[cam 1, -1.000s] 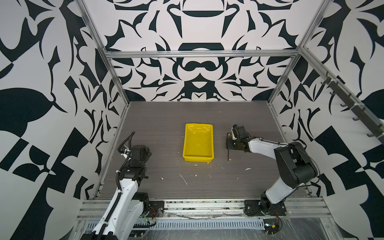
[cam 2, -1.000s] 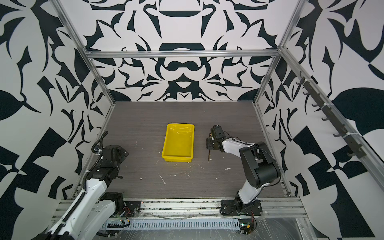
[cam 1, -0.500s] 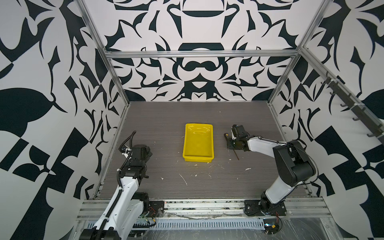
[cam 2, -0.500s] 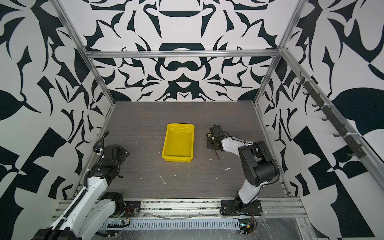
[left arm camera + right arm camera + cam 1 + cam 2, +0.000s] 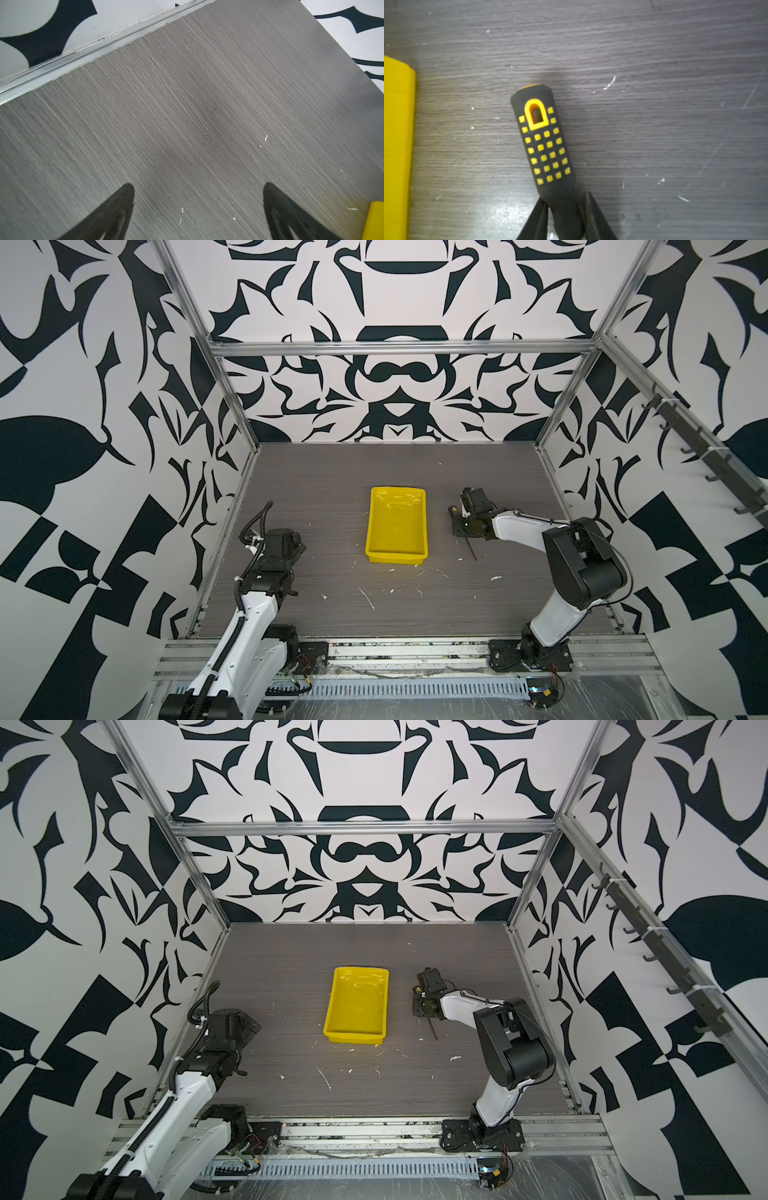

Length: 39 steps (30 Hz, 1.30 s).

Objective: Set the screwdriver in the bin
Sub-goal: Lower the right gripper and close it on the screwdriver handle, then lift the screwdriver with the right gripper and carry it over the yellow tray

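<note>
Right of the bin, on the desk, the screwdriver lies with the right gripper fingers pinching its handle neck. I must raise it level and clear of the rim before crossing. The left gripper fingers stand spread, empty.

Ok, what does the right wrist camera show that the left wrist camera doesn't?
Only the right wrist view: the screwdriver, its black handle dotted yellow, with the right end effector closed on its narrow neck. Only the left wrist view: the left end effector, open and empty, plus the metal rail and the patterned wall. Both: the grey table, white specks on it, and a sliver of the yellow bin at the frame edge.
</note>
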{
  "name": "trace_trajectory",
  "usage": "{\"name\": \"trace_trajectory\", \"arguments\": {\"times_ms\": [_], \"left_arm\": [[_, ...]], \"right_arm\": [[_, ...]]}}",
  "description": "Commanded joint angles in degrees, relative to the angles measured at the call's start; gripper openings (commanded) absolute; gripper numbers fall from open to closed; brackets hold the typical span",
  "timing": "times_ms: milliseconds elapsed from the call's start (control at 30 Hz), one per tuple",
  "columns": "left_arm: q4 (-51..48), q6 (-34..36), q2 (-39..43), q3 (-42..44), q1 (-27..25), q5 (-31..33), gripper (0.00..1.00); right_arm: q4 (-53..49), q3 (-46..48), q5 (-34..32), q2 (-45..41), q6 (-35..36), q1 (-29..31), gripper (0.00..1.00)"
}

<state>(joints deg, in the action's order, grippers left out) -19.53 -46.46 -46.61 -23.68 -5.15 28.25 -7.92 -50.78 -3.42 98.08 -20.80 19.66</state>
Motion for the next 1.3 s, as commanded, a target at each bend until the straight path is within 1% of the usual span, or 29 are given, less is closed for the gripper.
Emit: {"name": "trace_trajectory", "arguments": {"times_ms": [0,100,433,567,633,800,967,1033,1133,1200,1267], "left_arm": [[-0.2,-0.1,0.1,-1.4,0.1,0.2,0.99],[-0.2,-0.2,-0.3,-1.5,0.1,0.4,0.99],[-0.5,-0.5,0.0,-1.4,0.1,-0.2,0.99],[-0.4,-0.5,-0.1,-1.4,0.1,-0.2,0.99],[-0.4,-0.4,-0.1,-1.4,0.1,-0.3,0.99],[-0.4,-0.2,0.2,-1.3,0.1,-1.1,0.99],[0.5,0.1,0.1,-1.0,0.1,-1.7,0.99],[0.6,0.3,-0.1,-1.1,0.1,-2.0,1.0],[1.0,0.3,-0.7,-1.2,0.1,-1.9,0.99],[0.7,0.2,-1.3,-1.6,0.1,-2.0,0.99],[0.4,0.2,-1.8,-1.8,0.1,-2.1,1.0]], "right_arm": [[-1.9,-2.1,-1.4,0.7,0.3,0.7,0.24],[-2.0,-2.1,-1.7,0.8,0.4,1.0,0.19],[-3.8,-3.9,-4.2,2.4,1.0,3.1,0.11],[-4.7,-4.8,-7.1,3.2,0.8,4.2,0.1],[-5.1,-4.9,-10.3,3.2,0.9,5.1,0.09],[-6.0,-3.8,-12.5,1.2,-0.4,5.7,0.07],[-12.9,-6.6,-13.7,-1.7,-3.4,6.3,0.03],[-16.1,-8.0,-17.0,-4.8,-4.1,9.1,0.03],[-20.6,-10.5,-23.5,-10.0,-5.1,16.1,0.06],[-22.0,-11.9,-24.2,-12.7,-7.5,19.7,0.07],[-21.7,-13.2,-21.9,-14.5,-11.7,22.2,0.07]]}}
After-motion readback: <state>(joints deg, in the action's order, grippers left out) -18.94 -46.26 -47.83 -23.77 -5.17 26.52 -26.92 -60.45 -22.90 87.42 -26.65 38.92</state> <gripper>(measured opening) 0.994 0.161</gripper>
